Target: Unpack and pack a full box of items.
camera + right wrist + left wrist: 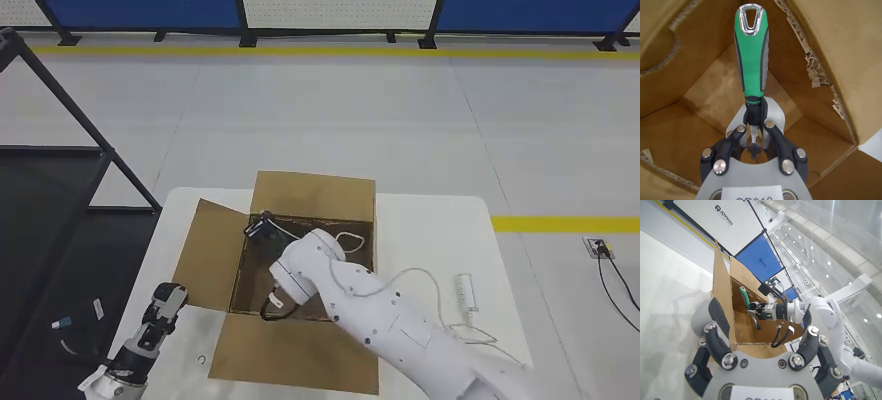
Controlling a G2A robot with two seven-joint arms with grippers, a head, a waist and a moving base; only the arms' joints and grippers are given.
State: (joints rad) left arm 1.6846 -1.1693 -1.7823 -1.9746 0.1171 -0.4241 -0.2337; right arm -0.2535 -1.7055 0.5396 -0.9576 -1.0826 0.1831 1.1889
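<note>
An open cardboard box (315,195) stands on the white table (440,230), flaps spread. My right arm (330,275) dips into it. Inside, my right gripper (755,111) is shut on the neck of a green-handled tool (751,62) with grey sides and a chrome loop at its end, held above the box floor (706,94). In the left wrist view the same tool (744,296) points up from the right gripper (753,310), its metal head (757,326) hanging below. My left gripper (168,297) sits at the table's front left corner, outside the box (723,279), open (762,307) and holding nothing.
A clear syringe-like item (463,290) and a thin white cable (470,330) lie on the table right of the box. A black metal frame (90,170) stands off the table's left side, with small items (62,323) on the dark floor.
</note>
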